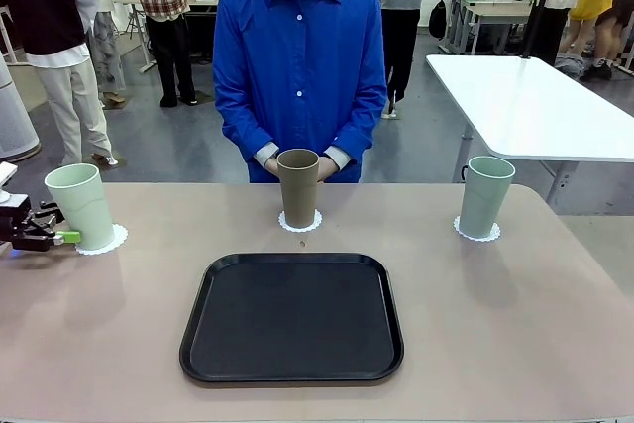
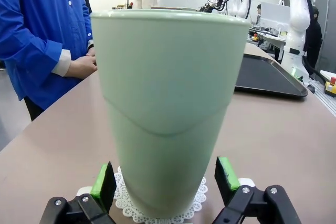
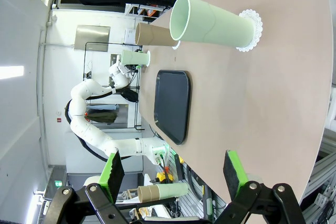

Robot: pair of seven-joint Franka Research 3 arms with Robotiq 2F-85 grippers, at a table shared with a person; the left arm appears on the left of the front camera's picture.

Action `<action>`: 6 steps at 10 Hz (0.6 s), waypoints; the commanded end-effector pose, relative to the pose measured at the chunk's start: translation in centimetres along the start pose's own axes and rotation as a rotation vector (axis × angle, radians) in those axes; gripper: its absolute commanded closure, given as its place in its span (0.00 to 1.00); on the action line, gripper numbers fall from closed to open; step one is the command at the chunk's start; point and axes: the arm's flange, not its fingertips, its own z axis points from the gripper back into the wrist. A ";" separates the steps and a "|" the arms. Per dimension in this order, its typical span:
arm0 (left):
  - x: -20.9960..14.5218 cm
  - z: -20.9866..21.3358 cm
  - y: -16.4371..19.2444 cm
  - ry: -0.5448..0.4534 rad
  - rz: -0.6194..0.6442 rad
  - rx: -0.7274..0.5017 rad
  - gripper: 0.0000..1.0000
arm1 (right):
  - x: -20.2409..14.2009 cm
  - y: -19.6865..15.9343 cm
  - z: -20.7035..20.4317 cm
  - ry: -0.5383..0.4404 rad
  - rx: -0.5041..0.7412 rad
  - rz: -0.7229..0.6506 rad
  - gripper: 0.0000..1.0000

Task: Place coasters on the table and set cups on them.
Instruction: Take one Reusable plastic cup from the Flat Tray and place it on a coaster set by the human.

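Coasters, three of them, lie in a row along the far half of the table [image 1: 515, 324], each with a cup standing upright on it. From the black tray [image 1: 292, 316] at the middle, the left coaster [image 1: 111, 239] sits at about ten o'clock under a mint green cup [image 1: 81, 205], the middle coaster [image 1: 300, 222] at twelve o'clock under the tan-brown cup [image 1: 298, 186], and the right coaster [image 1: 477, 233] at about two o'clock under the other mint green cup [image 1: 485, 195].

At the table's left edge, the left gripper [image 1: 61, 237] sits low beside the left cup. In its wrist view the left gripper [image 2: 167, 179] has its jaws spread wide, one green pad on each side of the cup's base, with a visible gap between each pad and the cup wall; it grips nothing. The lacy edge of the coaster shows between the fingers.

The right gripper [image 3: 173, 169] is also wide open and empty, well apart from the right cup, which stands on its coaster farther along the table.

A person in a blue shirt stands at the far side, at twelve o'clock, hands [image 1: 327, 167] close behind the tan-brown cup.
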 end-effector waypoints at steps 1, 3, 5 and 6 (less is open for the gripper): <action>0.1 0.9 0.4 0.034 0.015 -0.013 0.00 | 0.1 0.1 0.0 -0.001 -0.007 -0.009 0.00; 0.1 1.9 0.5 0.048 0.006 -0.004 0.00 | 0.1 0.1 0.0 -0.001 -0.007 -0.009 0.00; 0.2 3.2 0.7 0.068 0.003 0.009 0.00 | 0.1 0.1 0.0 -0.001 -0.007 -0.009 0.00; 0.5 4.0 0.8 0.080 -0.004 0.019 0.00 | 0.1 0.1 0.0 -0.001 -0.007 -0.009 0.00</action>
